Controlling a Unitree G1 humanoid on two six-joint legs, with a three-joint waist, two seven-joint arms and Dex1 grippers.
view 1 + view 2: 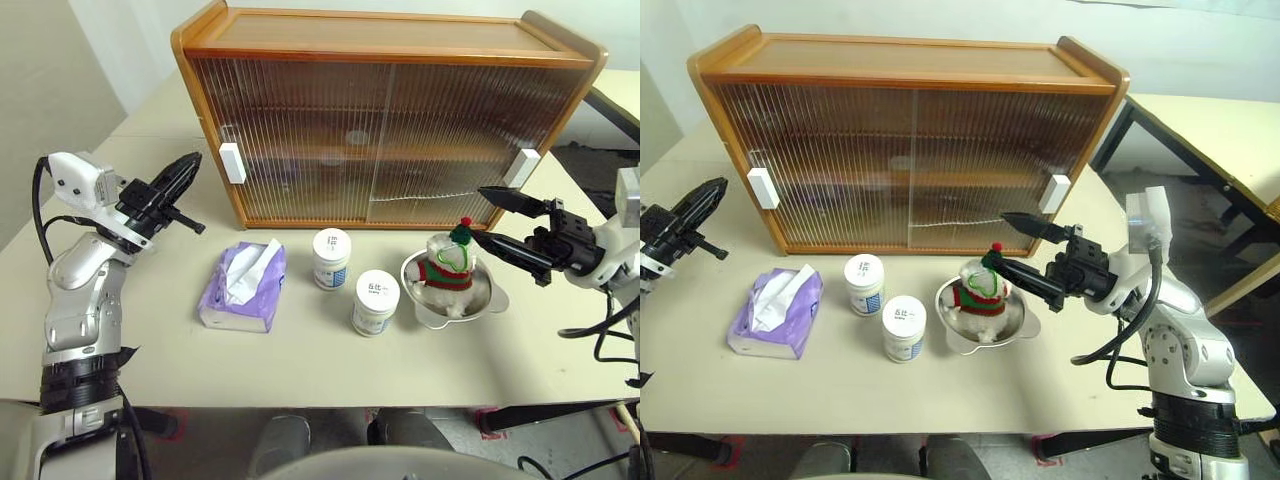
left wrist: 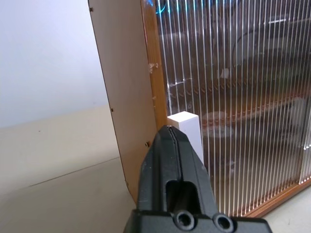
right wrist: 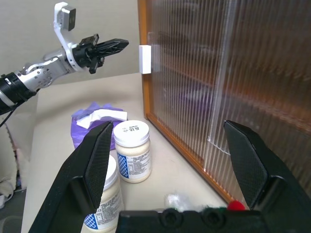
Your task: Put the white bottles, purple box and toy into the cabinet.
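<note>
The cabinet [image 1: 390, 130] stands at the back of the table with both ribbed doors shut. Its white handles [image 1: 232, 163] [image 1: 522, 167] sit at the outer ends. In front of it stand two white bottles [image 1: 332, 258] [image 1: 376, 301]. To their left lies the purple box [image 1: 243, 288]. On the right the toy [image 1: 450, 265] sits in a silver bowl. My left gripper [image 1: 190, 160] is shut and empty, held in the air just left of the left handle [image 2: 187, 128]. My right gripper [image 1: 480, 214] hangs open and empty beside the toy, below the right handle.
The silver bowl [image 1: 490, 300] holds the toy near the cabinet's right end. The table's front edge [image 1: 320, 400] runs close below the things. A second table [image 1: 1210, 120] stands off to the right, with a gap of floor between.
</note>
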